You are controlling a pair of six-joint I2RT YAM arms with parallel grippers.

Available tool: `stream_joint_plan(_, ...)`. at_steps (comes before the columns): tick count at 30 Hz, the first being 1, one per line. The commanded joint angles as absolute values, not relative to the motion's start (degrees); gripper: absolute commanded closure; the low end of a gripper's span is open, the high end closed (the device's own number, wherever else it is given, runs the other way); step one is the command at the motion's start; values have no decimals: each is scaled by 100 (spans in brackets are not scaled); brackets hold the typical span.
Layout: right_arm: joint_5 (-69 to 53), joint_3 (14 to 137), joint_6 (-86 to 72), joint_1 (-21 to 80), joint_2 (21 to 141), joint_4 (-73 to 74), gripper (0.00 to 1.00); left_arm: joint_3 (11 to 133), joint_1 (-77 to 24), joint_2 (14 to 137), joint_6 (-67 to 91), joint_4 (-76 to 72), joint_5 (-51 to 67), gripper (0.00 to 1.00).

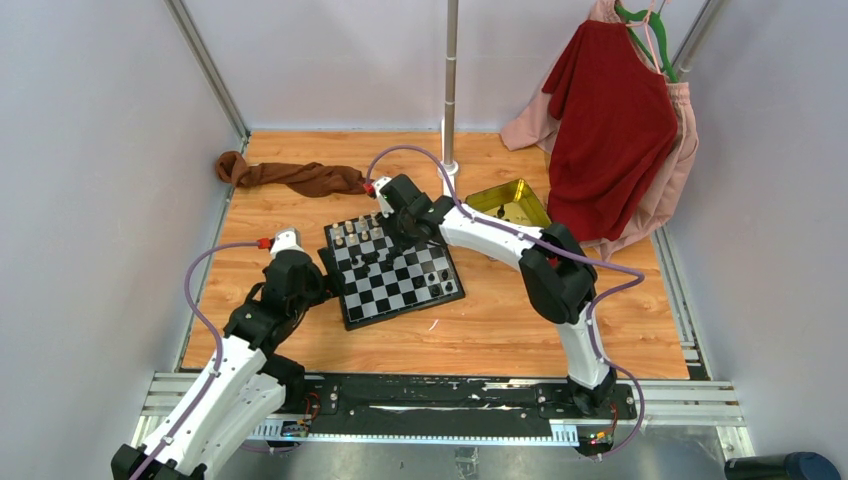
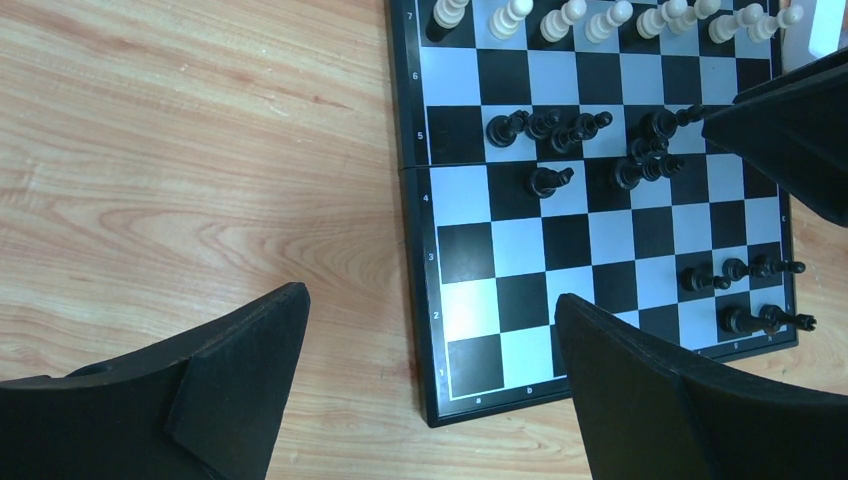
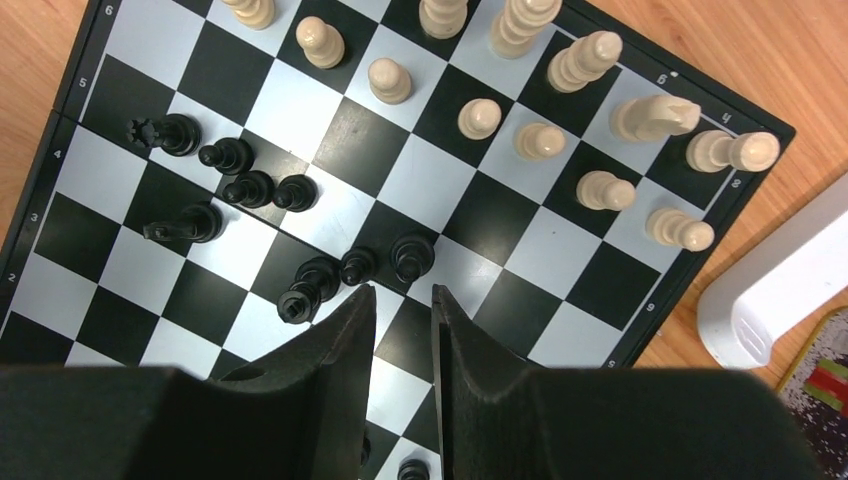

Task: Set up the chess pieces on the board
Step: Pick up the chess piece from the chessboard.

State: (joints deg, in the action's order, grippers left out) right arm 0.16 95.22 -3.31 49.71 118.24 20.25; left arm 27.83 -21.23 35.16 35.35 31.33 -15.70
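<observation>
On the far left of the light wooden table (image 1: pixel 500 330) lies a crumpled brown cloth (image 1: pixel 290 176). Next comes the black left claw (image 2: pixel 430 297), which hovers at the left edge of the board. Its 2 fingers (image 2: pixel 240 370) are spread as wide as they go, with one over the wood and one over the squares. It has hold of nothing. The small square black-and-white checkered board (image 1: pixel 400 290) lies flat in the middle of the table, turned a little. The pale cream chess pieces (image 3: pixel 545 140) stand in 2 rows along its far side. The tiny black chess pieces (image 3: pixel 355 265) are bunched near the middle, and a few more stand by the near right corner. The black right claw (image 3: pixel 403 292) hangs over the board, just behind a bunch of 3 black pieces. There is only a thin gap between its fingers, and nothing can be seen gripped in it. Further right sit a shiny yellow-gold square tin (image 1: pixel 510 205) and a hanging red shirt (image 1: pixel 610 130).
</observation>
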Motion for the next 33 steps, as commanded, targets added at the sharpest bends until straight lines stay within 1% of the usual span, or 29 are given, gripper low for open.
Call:
stream_joint_plan(1,-173,9718,-246,4904,11985,2181,69,2769,-2180,3535,3511,3079,-1626,0)
stream_joint_plan(33,-306,9940,-187,4826,12304,2184,69,2777,-2180,3585,3508,3079,-1642,0)
